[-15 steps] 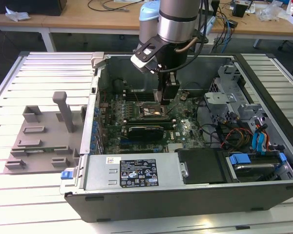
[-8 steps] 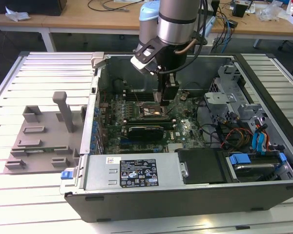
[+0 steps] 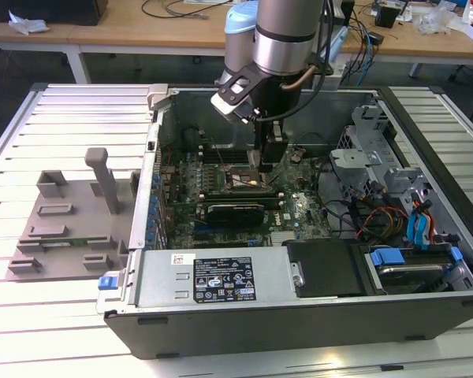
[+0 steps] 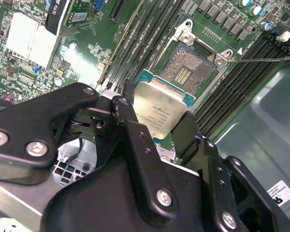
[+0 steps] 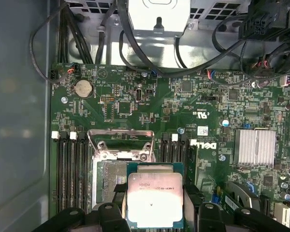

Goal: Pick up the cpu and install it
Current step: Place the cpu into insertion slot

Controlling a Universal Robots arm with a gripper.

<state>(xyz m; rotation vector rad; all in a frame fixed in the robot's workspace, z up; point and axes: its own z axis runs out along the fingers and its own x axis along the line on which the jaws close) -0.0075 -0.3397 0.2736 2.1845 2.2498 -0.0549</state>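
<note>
Pincer point(image 4: 158, 123) is closed partway on the cpu point(image 4: 162, 108), a black finger pressed to each of two opposite edges; the chip hangs flat, shiny side up, close over the open socket point(image 4: 186, 67) and slightly off to one side; the socket sits on the green board point(image 5: 135, 96) inside the computer case point(image 3: 299, 327); the cpu seems unseated, though the gap is hard to judge.

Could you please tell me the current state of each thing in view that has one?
cpu: gripped by its edges, held over the board, not seated.
tool: shut on the cpu.
socket: empty, contacts exposed.
retention frame: swung open.
computer case: open, inside exposed.
</note>
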